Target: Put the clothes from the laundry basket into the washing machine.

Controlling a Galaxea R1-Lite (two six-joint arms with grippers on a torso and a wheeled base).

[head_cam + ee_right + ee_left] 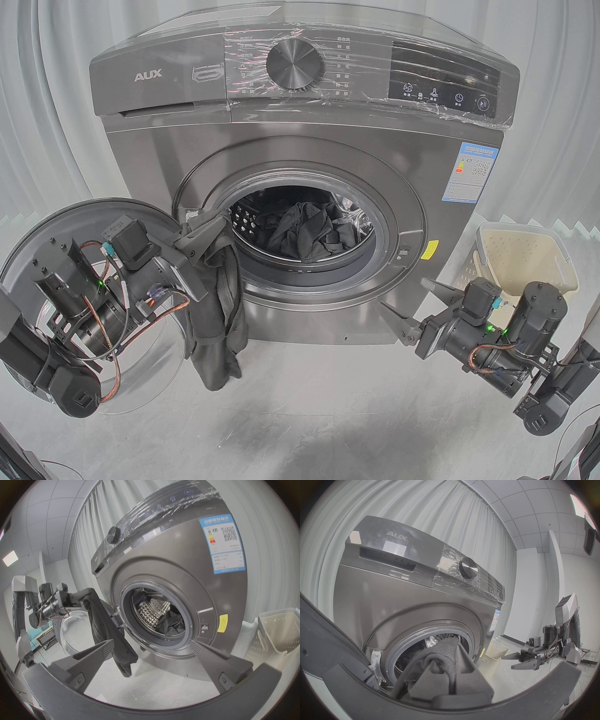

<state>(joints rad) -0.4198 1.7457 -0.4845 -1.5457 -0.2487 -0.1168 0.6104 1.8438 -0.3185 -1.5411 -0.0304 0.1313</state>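
We see our left tool pinching a dark garment beside the open mouth of the washing machine. Our right tool hangs spread apart near the laundry basket.

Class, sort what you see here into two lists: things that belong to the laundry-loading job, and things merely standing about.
Belongs to the job: washing machine; its open door; garment held by the left gripper; clothes already inside; basket; right gripper, open and holding nothing.

Just there: curtain; label; sticker.
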